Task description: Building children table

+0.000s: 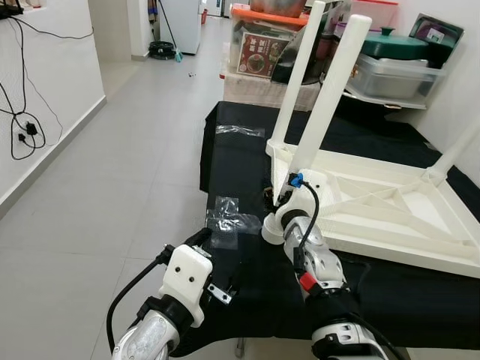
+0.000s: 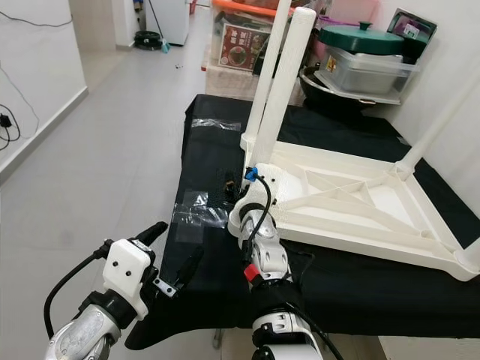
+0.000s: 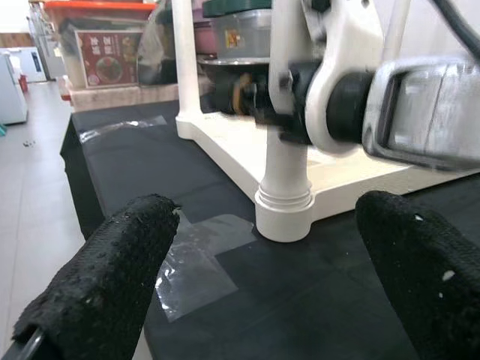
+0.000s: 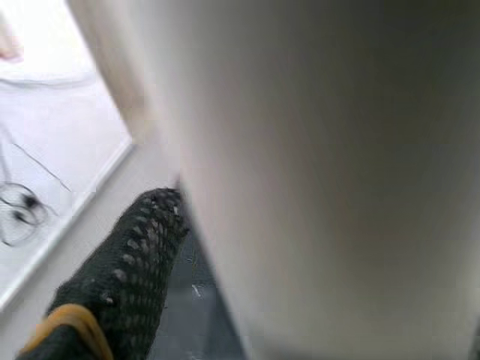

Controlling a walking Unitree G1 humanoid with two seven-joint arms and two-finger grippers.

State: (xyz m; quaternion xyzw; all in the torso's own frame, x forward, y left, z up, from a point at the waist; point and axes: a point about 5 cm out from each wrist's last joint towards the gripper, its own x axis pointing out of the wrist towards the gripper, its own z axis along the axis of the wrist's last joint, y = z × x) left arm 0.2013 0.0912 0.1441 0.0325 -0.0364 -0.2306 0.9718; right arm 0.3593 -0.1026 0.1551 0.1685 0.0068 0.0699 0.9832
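1. Grey-tiled floor of a home, with a black cloth-covered work surface (image 1: 247,292) along the robot's right and lidded storage boxes (image 1: 390,71) stacked beyond it.
2. White plastic children's table top (image 1: 390,217), upside down on the cloth, ribbed underside up. One white round plastic leg (image 1: 296,75) stands at the far corner; another shows at the right edge.
3. Near white round plastic leg (image 1: 326,101): upright but tilted, its collar (image 3: 283,214) at the table's near corner, apparently seated in the socket.
4. Right gripper (image 1: 283,196): at the lower part of this leg; one black finger (image 4: 131,262) lies against the shaft. Appears open around it; the opposite finger is hidden.
5. Left gripper (image 3: 255,300): fingers spread wide, holding nothing, low over the cloth near clear plastic wrappers (image 1: 225,217).
6. Handling, judged: hollow moulded plastic, light, stiff, smooth and liable to slip or twist in the grip. Best hold is low on the shaft, just above the collar.
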